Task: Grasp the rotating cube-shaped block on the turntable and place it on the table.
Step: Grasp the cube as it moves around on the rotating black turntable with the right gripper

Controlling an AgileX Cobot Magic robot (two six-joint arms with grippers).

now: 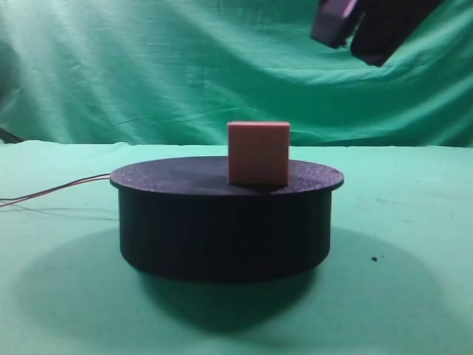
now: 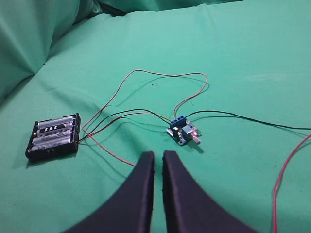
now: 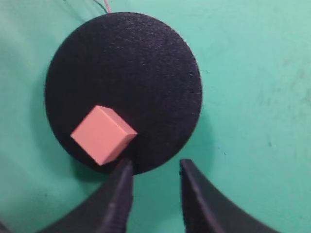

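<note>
While the right pincer (image 3: pixel 153 167) hovers part-open and empty, the cube-shaped block (image 3: pixel 103 134) sits near the turntable (image 3: pixel 146 63) rim. It looks light, rigid, matte; grip opposite flat faces. Left pincer (image 2: pixel 158 158): nearly closed, empty.

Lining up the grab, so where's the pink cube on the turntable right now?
The cube-shaped block sits near the turntable rim, lower left in the right wrist view, just ahead of the open right gripper.

right claw (image 1: pixel 353 37) cropped by top edge; wires (image 1: pixel 55 192) run off frame left
</note>
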